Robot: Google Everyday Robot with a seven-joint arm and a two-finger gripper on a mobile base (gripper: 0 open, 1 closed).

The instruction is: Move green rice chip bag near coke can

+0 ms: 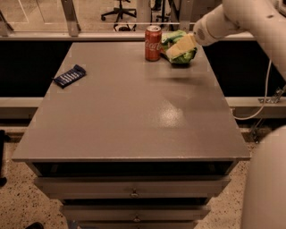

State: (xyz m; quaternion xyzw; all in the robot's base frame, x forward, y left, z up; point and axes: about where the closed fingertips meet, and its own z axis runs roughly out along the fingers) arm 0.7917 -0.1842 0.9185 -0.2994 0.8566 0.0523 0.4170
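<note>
The green rice chip bag (180, 54) lies crumpled at the far right end of the grey table (134, 112). It sits just to the right of the red coke can (153, 43), which stands upright, and it almost touches the can. My gripper (181, 46) reaches in from the upper right on the white arm (223, 20). It is open and raised at the bag's right end.
A small dark-blue wrapped bar (69, 76) lies near the table's left edge. Drawers (134, 193) sit under the front edge. A rail and an office chair (118, 11) are behind the table. My white body (268, 188) fills the lower right corner.
</note>
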